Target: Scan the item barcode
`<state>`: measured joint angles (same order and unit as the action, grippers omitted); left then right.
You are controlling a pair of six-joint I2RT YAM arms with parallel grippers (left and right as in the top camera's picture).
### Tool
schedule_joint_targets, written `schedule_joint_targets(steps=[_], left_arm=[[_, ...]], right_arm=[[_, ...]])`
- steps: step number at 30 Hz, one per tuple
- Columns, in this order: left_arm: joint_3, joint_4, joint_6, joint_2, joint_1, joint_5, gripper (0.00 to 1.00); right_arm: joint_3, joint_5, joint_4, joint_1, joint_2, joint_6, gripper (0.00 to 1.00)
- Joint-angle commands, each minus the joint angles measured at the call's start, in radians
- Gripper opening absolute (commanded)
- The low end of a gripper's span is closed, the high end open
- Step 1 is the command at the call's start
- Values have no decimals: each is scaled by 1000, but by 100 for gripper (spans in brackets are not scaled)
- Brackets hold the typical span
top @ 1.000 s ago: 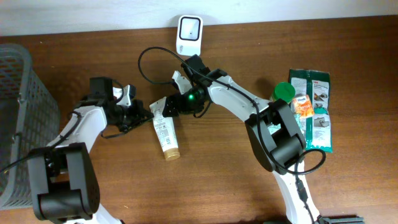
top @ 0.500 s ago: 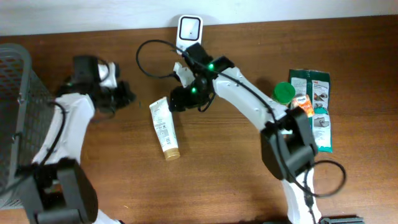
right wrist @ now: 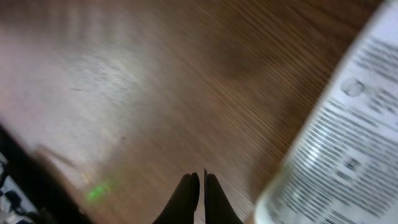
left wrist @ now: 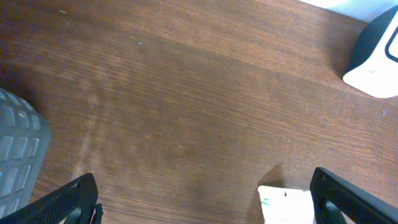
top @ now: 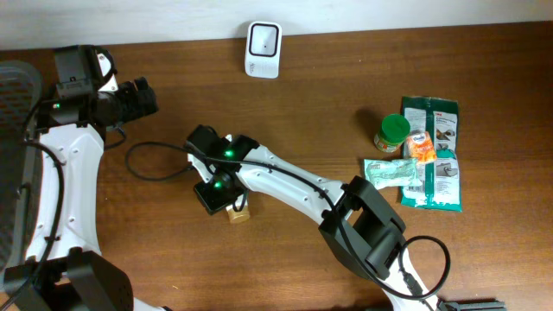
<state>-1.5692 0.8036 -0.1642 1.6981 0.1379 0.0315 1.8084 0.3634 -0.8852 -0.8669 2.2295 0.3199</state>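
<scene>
Hiding most of tube (top: 238,212): right claw (right wrist: 199,177) (clenched, empty) | left claw (left wrist: 202,185) released | label blurred

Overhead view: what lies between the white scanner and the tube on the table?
In the overhead view, bare table below the white scanner, then the right arm, which crosses the stretch and covers most of the tube.

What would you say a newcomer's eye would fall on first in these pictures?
The right arm reaching across the middle of the table, its shut gripper down beside the white printed tube. Next, the white scanner at the back edge, and the packets with a green-lidded jar at the right.
</scene>
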Motion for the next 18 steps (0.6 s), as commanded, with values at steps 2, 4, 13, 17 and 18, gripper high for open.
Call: schedule_joint_targets(steps=[2, 4, 13, 17, 18], left_arm=[[-3, 0, 6, -4, 3, -13, 99], [-3, 0, 6, -4, 3, -13, 99], [-3, 0, 5, -4, 3, -13, 99], [-3, 0, 6, -4, 3, -13, 99], [-3, 0, 6, -4, 3, -13, 99]], right_arm=[[-37, -40, -2, 16, 20, 56, 4], [-37, -52, -23, 16, 24, 57, 4], [-35, -203, -126, 164, 29, 92, 4], [-32, -202, -44, 325, 27, -19, 5], [-32, -202, -4, 352, 27, -41, 5]])
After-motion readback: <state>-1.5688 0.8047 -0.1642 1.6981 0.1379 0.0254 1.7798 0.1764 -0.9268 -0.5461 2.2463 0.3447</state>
